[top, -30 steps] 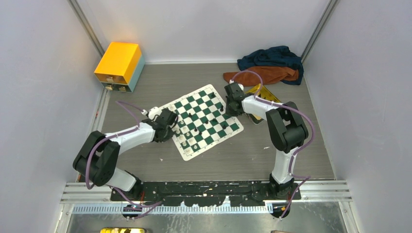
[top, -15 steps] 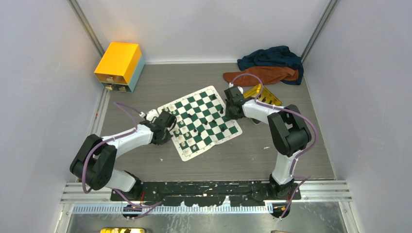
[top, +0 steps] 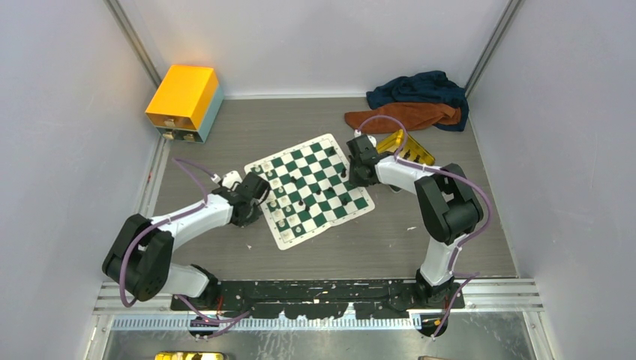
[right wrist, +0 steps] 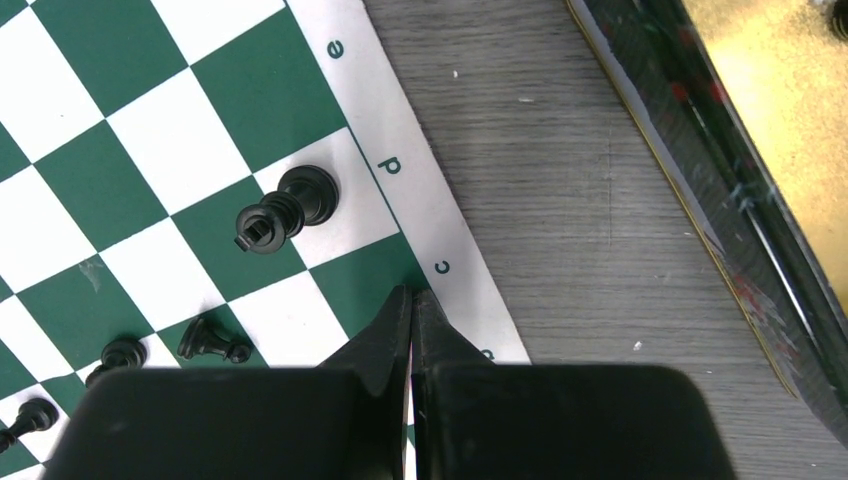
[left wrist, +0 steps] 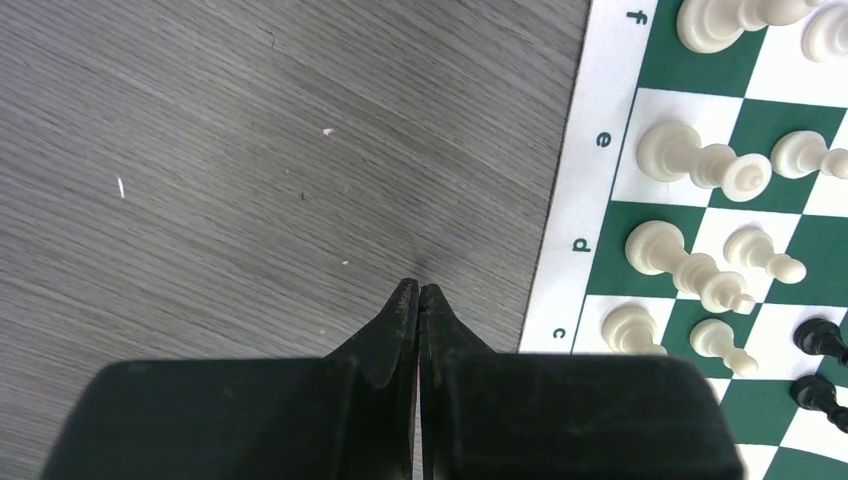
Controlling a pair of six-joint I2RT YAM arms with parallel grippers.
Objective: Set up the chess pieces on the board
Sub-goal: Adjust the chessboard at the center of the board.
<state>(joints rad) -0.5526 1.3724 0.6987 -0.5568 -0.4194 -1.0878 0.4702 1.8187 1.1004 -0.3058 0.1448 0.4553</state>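
Both pressed together, pinching nothing: left gripper (left wrist: 418, 292), right gripper (right wrist: 412, 295).
I am seeing the left hovering over grey tabletop (left wrist: 250, 150) beside the thin green-and-white checked board (left wrist: 575, 200) holding cream-white chess pieces (left wrist: 700, 165); the right is hanging over its border near a few black pieces (right wrist: 285, 210).

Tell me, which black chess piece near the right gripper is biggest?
The large black piece standing beside the letter d on the border; the other black pieces further in are clearly smaller.

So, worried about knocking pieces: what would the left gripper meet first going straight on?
Likely the bare table, just outside the board's border. The left gripper, shut, aims clear of the cream pieces, though depth is unclear.
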